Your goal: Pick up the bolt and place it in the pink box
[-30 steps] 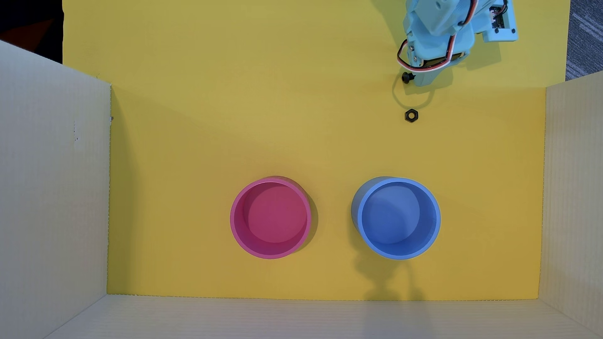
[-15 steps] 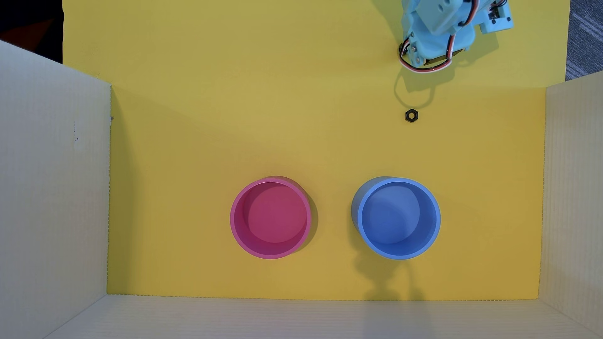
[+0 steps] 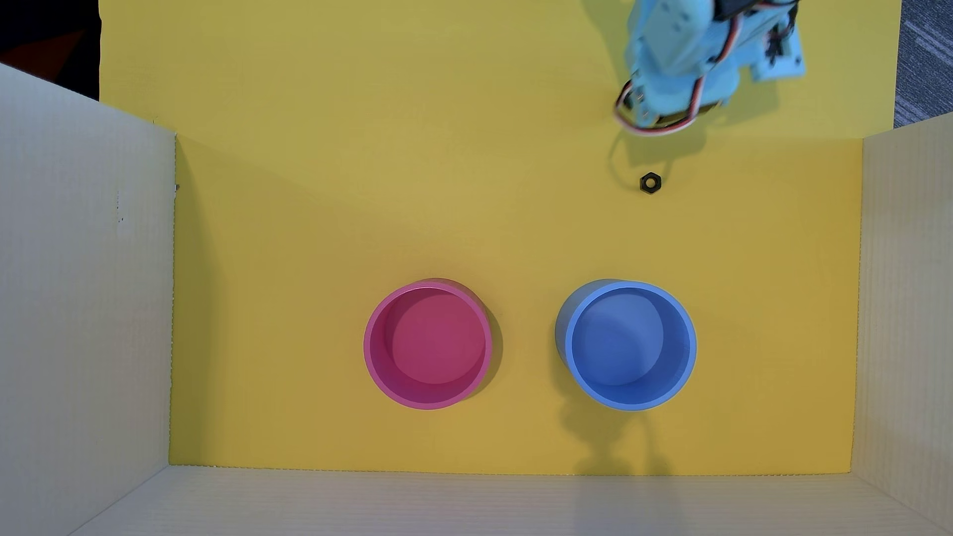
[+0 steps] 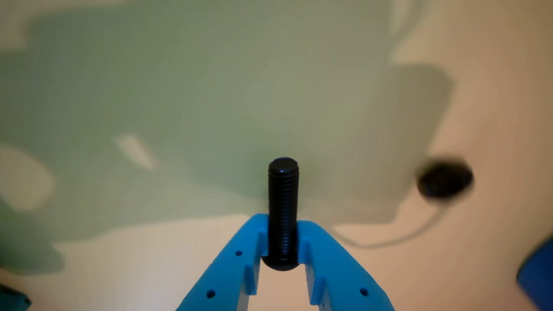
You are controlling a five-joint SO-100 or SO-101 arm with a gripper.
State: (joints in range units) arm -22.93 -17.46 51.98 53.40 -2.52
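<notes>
While fingers [image 4: 283, 242] clamp the bolt [image 4: 283, 207] | pink box [image 3: 372, 361] empty | blue container [image 3: 573, 361] empty

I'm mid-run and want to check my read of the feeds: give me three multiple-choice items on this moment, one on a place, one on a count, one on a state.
1. In the overhead view, where is the nut?
A. inside the blue container
B. on the yellow mat, just below the arm
C. inside the pink box

2. How many round containers stand on the mat?
A. one
B. two
C. three

3. What is the gripper doing?
A. open and empty
B. shut on the nut
C. shut on the bolt

Answers:
1 B: the nut lies on the bare yellow mat, apart from both cups.
2 B: only the pink box and the blue container are there, both empty.
3 C: the wrist view shows the bolt's threaded shaft clamped between the blue fingers.
</notes>
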